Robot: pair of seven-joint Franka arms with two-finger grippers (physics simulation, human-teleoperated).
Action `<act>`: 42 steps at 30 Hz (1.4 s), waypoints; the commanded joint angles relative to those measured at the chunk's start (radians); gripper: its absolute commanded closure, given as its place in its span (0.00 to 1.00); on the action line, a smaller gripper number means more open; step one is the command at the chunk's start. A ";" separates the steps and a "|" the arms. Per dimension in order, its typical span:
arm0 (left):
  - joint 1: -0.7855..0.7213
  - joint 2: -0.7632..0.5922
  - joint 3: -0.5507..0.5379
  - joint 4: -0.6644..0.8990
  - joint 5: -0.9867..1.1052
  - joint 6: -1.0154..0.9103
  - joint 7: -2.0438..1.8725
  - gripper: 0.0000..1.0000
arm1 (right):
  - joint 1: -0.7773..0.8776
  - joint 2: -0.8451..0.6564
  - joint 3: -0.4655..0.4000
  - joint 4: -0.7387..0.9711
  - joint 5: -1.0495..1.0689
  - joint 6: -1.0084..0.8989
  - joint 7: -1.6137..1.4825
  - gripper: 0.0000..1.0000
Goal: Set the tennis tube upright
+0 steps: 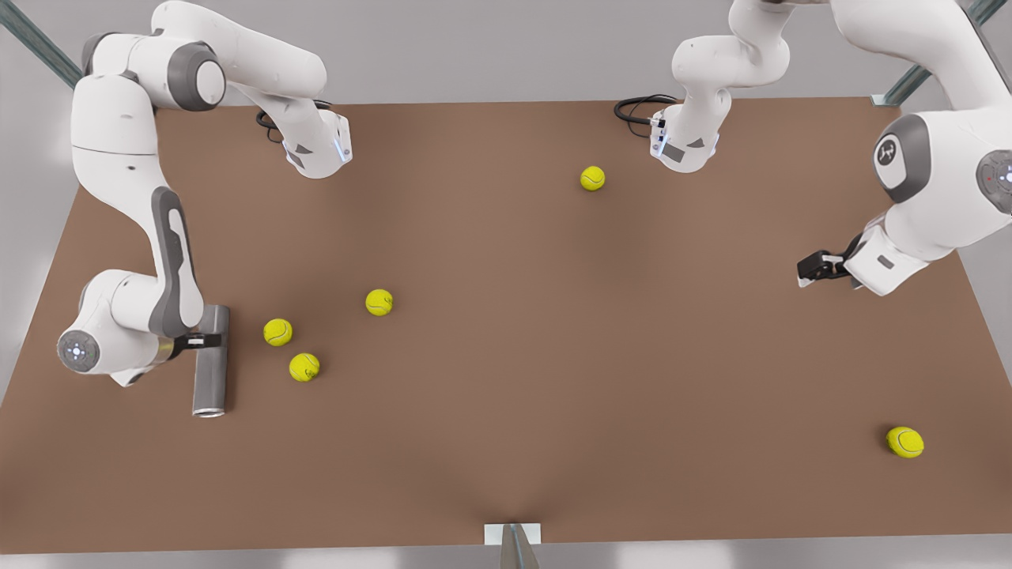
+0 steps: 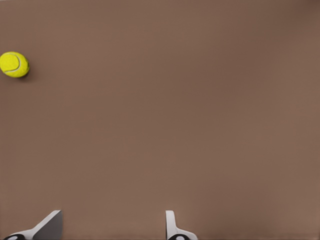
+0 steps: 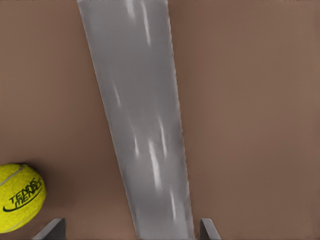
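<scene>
Tennis tube [image 1: 212, 362], a slim grey metallic cylinder with a light-rimmed hollow end, lies flat on the brown table [image 1: 553, 356] at the front view's left, its open end pointing toward the near edge. The right gripper [image 1: 207, 341] reaches in from the left side and straddles the tube at about its middle. In the right wrist view the tube [image 3: 145, 135] runs lengthwise between the two grey fingertips [image 3: 50, 229], which stand spread on either side of it with a gap showing, so the jaws look open around the tube and not yet pinching it.

To do this step well, the fingers should probably close squarely across the tube's width, near its middle, so that it does not roll or slip while being lifted and turned upright. A firm, centred hold matters because the smooth round wall is likely slippery.

Three yellow-green tennis balls [image 1: 277, 332] lie just to the right of the tube, near but apart from it; the closest one [image 3: 17, 197] shows beside the gripper, and swinging the tube could knock it.

The left gripper [image 1: 814, 267] waits at the front view's far right, well apart from the tube, fingers spread over bare table with nothing between them.
</scene>
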 commanded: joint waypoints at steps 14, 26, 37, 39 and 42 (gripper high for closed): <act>-0.016 0.072 0.000 -0.002 0.001 -0.040 0.017 0.00 | 0.037 0.068 -0.009 0.018 -0.013 0.173 -0.162 0.00; -0.015 0.121 0.000 -0.001 0.001 -0.068 0.009 0.00 | 0.011 0.138 -0.014 0.021 -0.011 0.189 -0.163 0.00; -0.019 0.135 -0.007 0.004 0.001 -0.060 0.009 0.00 | 0.004 0.164 -0.012 0.038 -0.013 0.177 -0.171 0.46; -0.019 0.139 -0.007 0.004 0.001 -0.043 0.009 0.00 | 0.005 0.163 -0.011 0.043 -0.013 0.174 -0.171 0.46; -0.018 0.139 -0.005 0.005 0.000 -0.042 0.009 0.00 | 0.073 0.149 -0.009 0.144 -0.013 -0.005 -0.173 0.44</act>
